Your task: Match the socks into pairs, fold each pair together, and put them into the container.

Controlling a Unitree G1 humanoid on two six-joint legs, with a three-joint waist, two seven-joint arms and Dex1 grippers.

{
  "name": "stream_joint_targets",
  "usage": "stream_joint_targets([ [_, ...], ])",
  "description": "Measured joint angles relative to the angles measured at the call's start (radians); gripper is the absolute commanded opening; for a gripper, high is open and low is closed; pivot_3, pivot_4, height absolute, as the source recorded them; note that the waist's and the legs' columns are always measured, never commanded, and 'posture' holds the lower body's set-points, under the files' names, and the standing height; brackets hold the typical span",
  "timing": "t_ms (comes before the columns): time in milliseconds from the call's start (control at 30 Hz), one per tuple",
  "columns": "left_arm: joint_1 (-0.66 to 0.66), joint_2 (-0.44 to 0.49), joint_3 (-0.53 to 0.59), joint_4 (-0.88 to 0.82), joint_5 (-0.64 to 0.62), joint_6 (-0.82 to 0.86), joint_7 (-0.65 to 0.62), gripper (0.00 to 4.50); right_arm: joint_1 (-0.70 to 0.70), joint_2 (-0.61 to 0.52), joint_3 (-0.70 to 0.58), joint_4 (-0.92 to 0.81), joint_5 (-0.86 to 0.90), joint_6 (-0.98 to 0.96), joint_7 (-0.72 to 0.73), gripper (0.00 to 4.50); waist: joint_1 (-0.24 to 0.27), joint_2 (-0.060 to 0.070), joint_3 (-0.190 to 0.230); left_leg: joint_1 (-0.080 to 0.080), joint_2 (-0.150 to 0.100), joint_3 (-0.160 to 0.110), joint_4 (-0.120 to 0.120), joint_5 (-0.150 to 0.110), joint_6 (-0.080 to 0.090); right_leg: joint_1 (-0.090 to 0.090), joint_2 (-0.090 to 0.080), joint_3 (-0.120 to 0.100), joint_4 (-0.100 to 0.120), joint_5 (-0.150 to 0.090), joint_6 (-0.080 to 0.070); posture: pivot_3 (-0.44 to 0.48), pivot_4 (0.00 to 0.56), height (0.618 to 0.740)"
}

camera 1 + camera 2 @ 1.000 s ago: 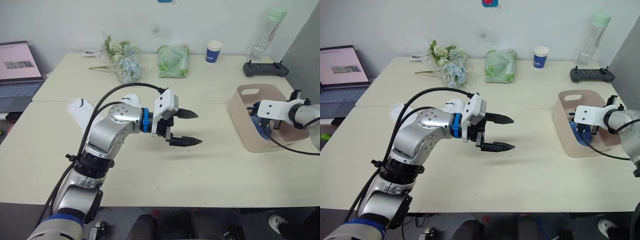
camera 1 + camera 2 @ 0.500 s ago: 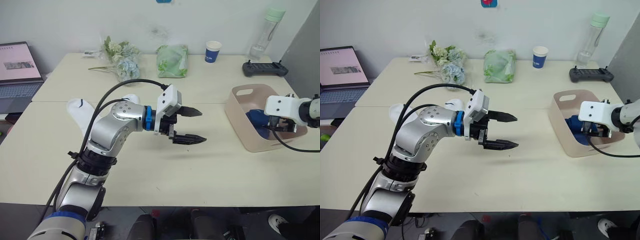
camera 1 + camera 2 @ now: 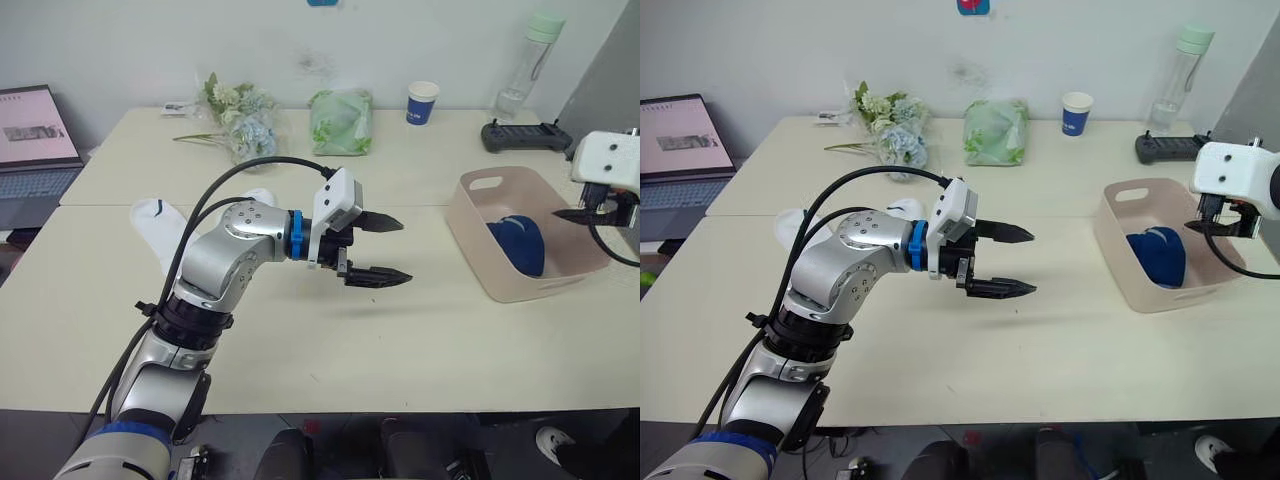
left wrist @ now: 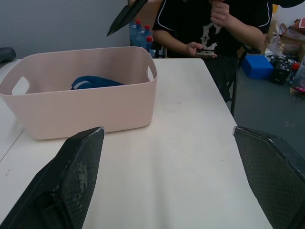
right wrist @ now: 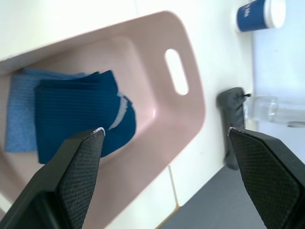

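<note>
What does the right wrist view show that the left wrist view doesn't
Right wrist view alone: the light blue sock under the navy socks in the container, plus the paper cup. Left wrist view alone: a seated person beyond the table's end. Both share the pink container, the navy socks and open black fingers.

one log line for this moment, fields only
right tool: open, above basin | left tool: open, empty, mid-table | navy socks: in basin | white socks: on table

Bright, even indoor light — soft shadows, wrist views blurred up close.
</note>
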Motion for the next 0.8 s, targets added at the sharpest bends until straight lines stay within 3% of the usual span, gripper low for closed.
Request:
stream_joint_targets([
  [267, 0.063, 0.012, 0.084, 0.000, 0.046, -0.086, 0.118, 4.50, -0.103, 0.173, -0.103, -0.147, 0.129, 0.171, -0.104, 4.46, -0.002, 0.000, 0.000, 0.000, 0.002, -0.002, 0.000, 0.000, 0.000, 0.000, 0.000, -0.002, 0.001, 0.000, 0.000, 0.000, 0.150, 0.740],
  [533, 0.305, 0.178, 0.289, -0.053, 0.086, -0.122, 0.242, 4.50, 0.109, 0.428, -0.155, -0.344, 0.224, 0.279, -0.301, 4.46, 0.001, 0.000, 0.000, -0.002, 0.000, -0.001, 0.000, 0.000, 0.000, -0.002, -0.002, 0.000, 0.001, 0.000, 0.000, 0.000, 0.150, 0.740],
  [633, 0.419, 0.211, 0.379, -0.069, 0.089, -0.147, 0.280, 4.50, 0.151, 0.559, -0.154, -0.425, 0.257, 0.292, -0.390, 4.46, 0.001, 0.000, 0.000, -0.001, 0.001, -0.001, -0.001, 0.000, 0.000, -0.003, -0.002, -0.001, 0.001, 0.000, 0.000, 0.000, 0.150, 0.740],
  [800, 0.639, 0.227, 0.533, -0.045, 0.091, -0.159, 0.343, 4.50, 0.342, 0.781, -0.107, -0.536, 0.296, 0.321, -0.537, 4.46, 0.001, 0.000, 0.000, -0.002, 0.002, -0.001, -0.001, -0.001, 0.001, -0.004, -0.002, -0.001, 0.003, 0.000, 0.000, 0.000, 0.150, 0.740],
])
